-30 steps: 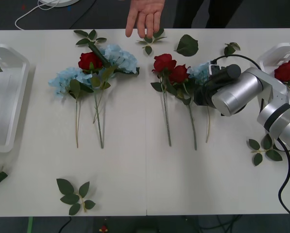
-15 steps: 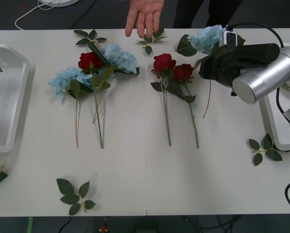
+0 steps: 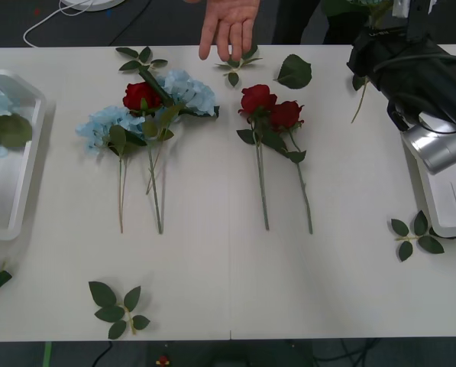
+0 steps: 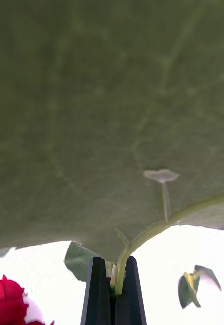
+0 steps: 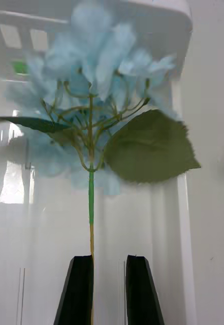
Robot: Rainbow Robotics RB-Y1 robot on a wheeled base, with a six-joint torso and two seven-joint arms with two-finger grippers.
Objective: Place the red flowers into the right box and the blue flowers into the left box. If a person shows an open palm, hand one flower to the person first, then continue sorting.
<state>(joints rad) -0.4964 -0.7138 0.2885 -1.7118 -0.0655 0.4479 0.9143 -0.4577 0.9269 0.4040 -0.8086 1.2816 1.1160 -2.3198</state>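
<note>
My right gripper (image 3: 361,67) is raised over the table's far right, shut on the thin stem of a blue flower (image 3: 357,99). In the right wrist view the black fingers (image 4: 97,294) pinch that stem under a big green leaf (image 4: 106,122), with a red bloom (image 4: 6,302) below. An open palm (image 3: 229,27) reaches over the far edge. Two red roses (image 3: 258,99) lie mid-table, and a third (image 3: 141,95) lies among two blue flowers (image 3: 189,90). My left gripper (image 5: 109,289) stands open over the left box (image 5: 185,213), a blue flower (image 5: 99,76) lying in it.
The left box (image 3: 17,199) sits at the table's left edge, the right box (image 3: 451,202) at the right edge under my right arm. Loose leaf sprigs lie near the front (image 3: 114,306), at the right (image 3: 415,233) and by the far edge (image 3: 295,71).
My right gripper has lifted the blue flower off the table and carried it up and back to the right. A blue flower now lies in the left box.
</note>
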